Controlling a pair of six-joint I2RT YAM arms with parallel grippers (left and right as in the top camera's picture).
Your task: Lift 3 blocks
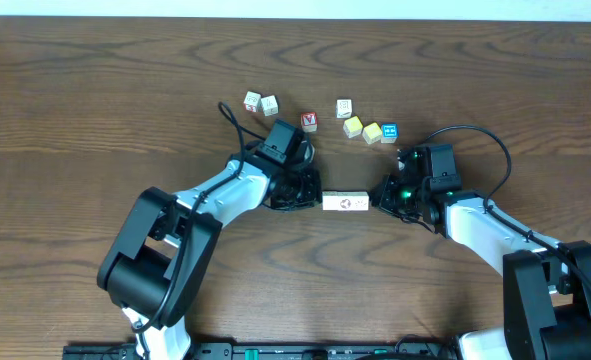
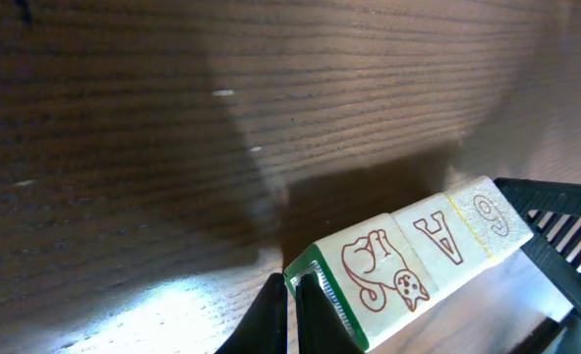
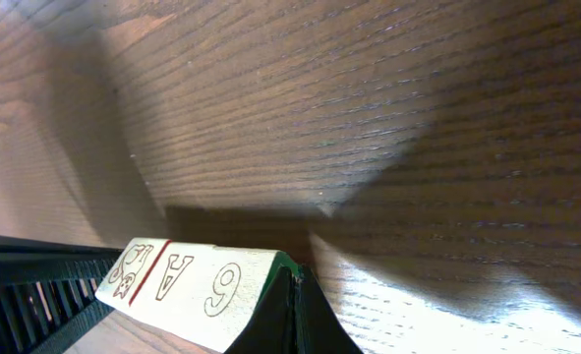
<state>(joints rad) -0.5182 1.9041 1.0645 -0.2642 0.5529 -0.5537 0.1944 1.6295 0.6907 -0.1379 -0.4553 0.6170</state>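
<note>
"Where are the blocks (image 1: 345, 202)?"

"Just nearside of the loose cubes (image 1: 360, 127), squeezed end-to-end between left gripper (image 1: 316, 199) and right gripper (image 1: 377, 199), each with fingers pressed together."

"Advice?"

"Push inward equally and rise level, or the middle one likely drops."

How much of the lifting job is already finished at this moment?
Done: the three blocks form one row end to end, pressed between the closed left claw and right claw. In hand: the row seems raised, judging by the shadow under it on the table. Left: perhaps more height.
</note>
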